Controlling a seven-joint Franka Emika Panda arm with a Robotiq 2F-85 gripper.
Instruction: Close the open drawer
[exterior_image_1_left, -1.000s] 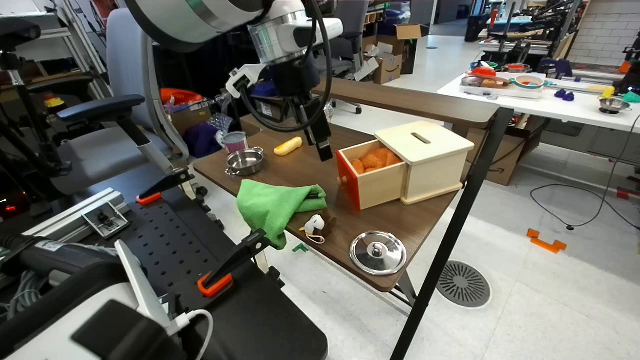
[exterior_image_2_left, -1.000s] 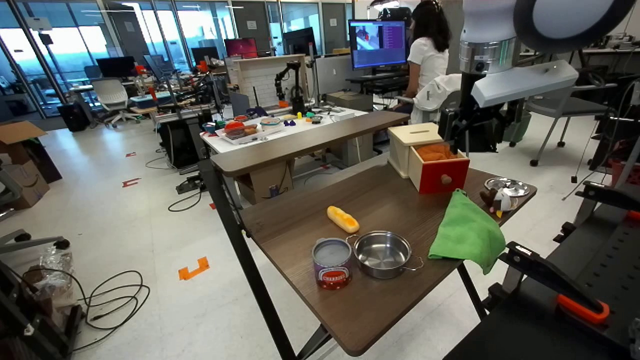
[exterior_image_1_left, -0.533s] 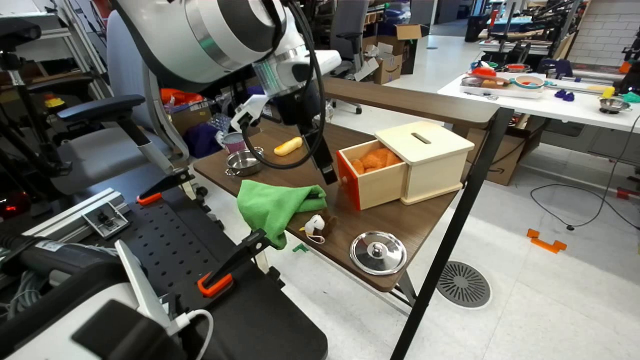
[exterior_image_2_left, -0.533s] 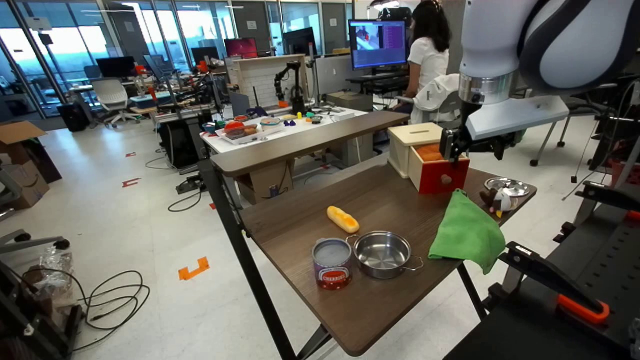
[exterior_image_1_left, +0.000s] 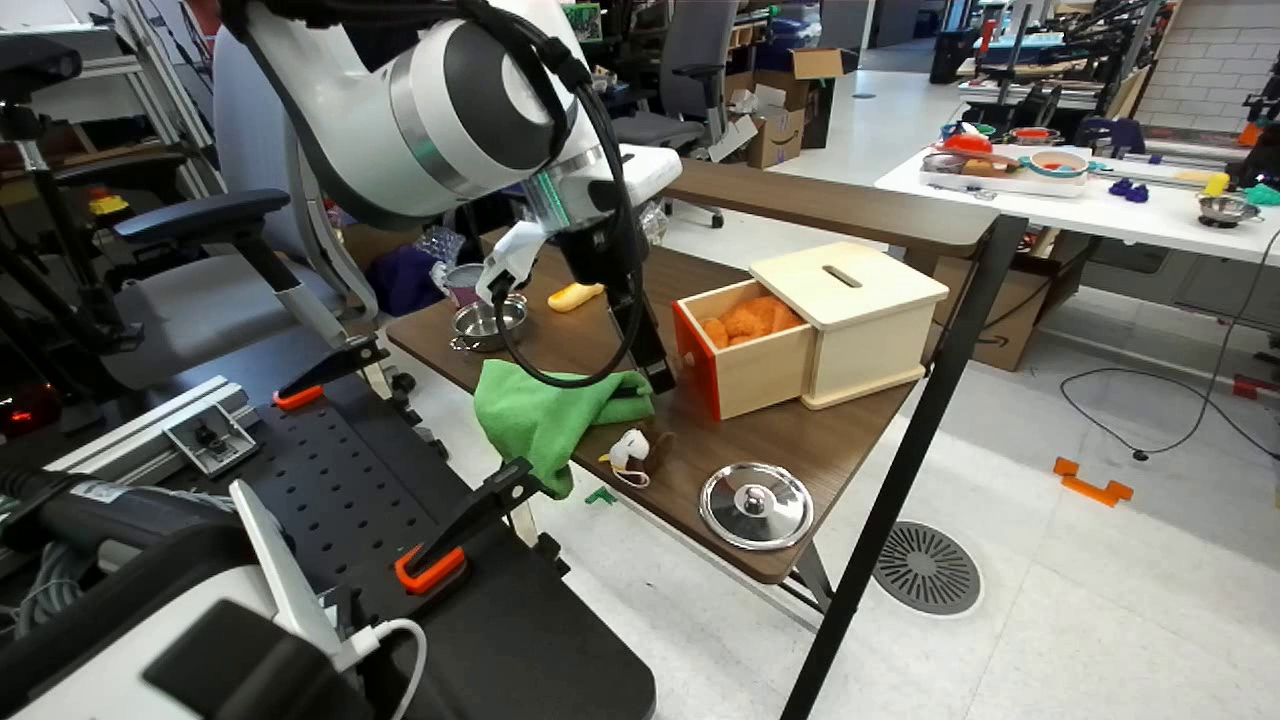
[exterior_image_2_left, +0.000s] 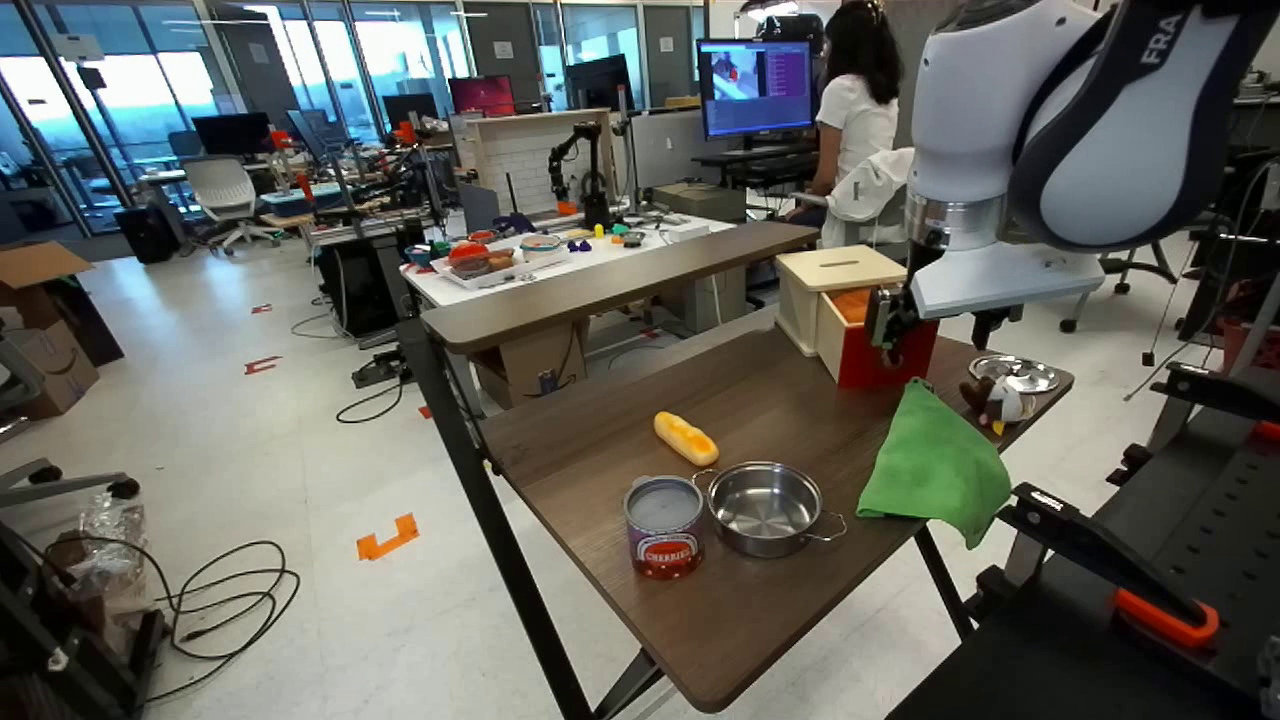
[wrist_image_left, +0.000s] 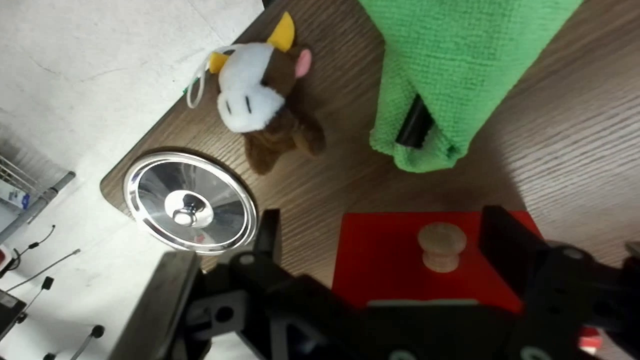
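Observation:
The drawer (exterior_image_1_left: 765, 373) is pulled out of a pale wooden box (exterior_image_1_left: 872, 325) on the brown table. Its red-orange front (exterior_image_2_left: 862, 362) with a round wooden knob also shows in the wrist view (wrist_image_left: 377, 255). Orange soft stuff (exterior_image_1_left: 757, 320) lies inside it. My gripper (exterior_image_1_left: 660, 380) is low in front of the drawer front; it also shows in an exterior view (exterior_image_2_left: 935, 340) and in the wrist view (wrist_image_left: 382, 215). Its fingers are wide apart with nothing between them. The knob (wrist_image_left: 441, 245) is seen between them, nearer one finger. I cannot tell whether a finger touches the front.
A green cloth (exterior_image_1_left: 550, 410), a plush toy (exterior_image_1_left: 632, 455) and a metal lid (exterior_image_1_left: 757, 505) lie near the drawer. A metal pot (exterior_image_2_left: 765, 510), a can (exterior_image_2_left: 665, 530) and a yellow bread toy (exterior_image_2_left: 686, 438) stand farther along. A raised shelf (exterior_image_2_left: 620, 285) runs along the table.
My gripper has come down from above the drawer's height to in front of the drawer front. The drawer, box and other objects have not moved.

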